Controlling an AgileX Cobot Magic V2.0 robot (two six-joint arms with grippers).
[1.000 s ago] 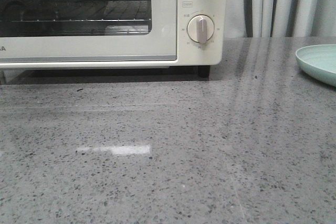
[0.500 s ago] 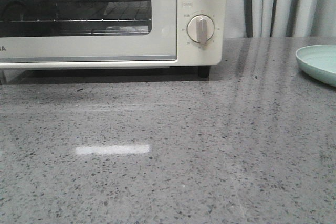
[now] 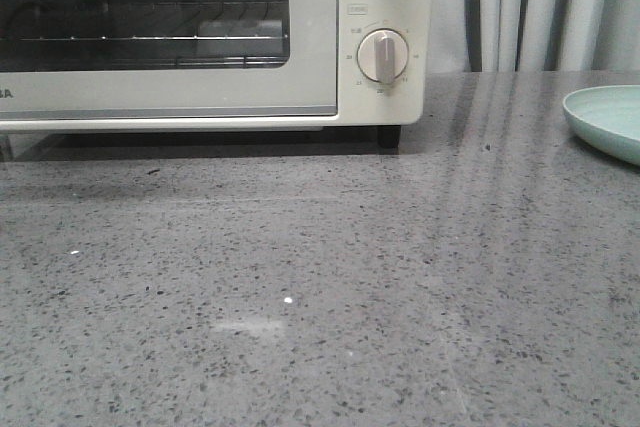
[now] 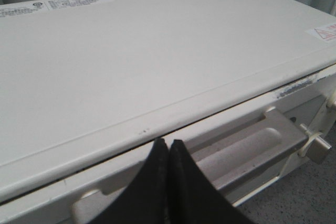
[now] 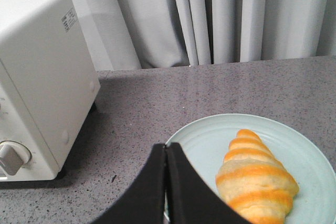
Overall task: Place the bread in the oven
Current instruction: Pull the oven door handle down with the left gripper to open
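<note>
The cream-white oven [image 3: 200, 37] stands at the back left of the counter with its glass door closed; it also shows in the left wrist view [image 4: 157, 61] and the right wrist view [image 5: 37, 72]. The bread [image 5: 254, 179], a golden roll with paler bands, lies on a pale green plate [image 5: 205, 145]. My left gripper [image 4: 168, 142] is shut and empty, its tips just above the door handle [image 4: 247, 148]. My right gripper [image 5: 166, 148] is shut and empty over the plate's edge, beside the bread. Neither gripper shows in the front view.
The plate's edge [image 3: 605, 122] shows at the right of the grey speckled counter [image 3: 320, 287]. Two dial knobs [image 3: 382, 55] sit on the oven's right panel. Grey curtains [image 5: 220, 14] hang behind the counter.
The bright reflection on the counter has faded and shifted nearer. The reflections in the oven's glass have changed. The oven and plate have not moved.
</note>
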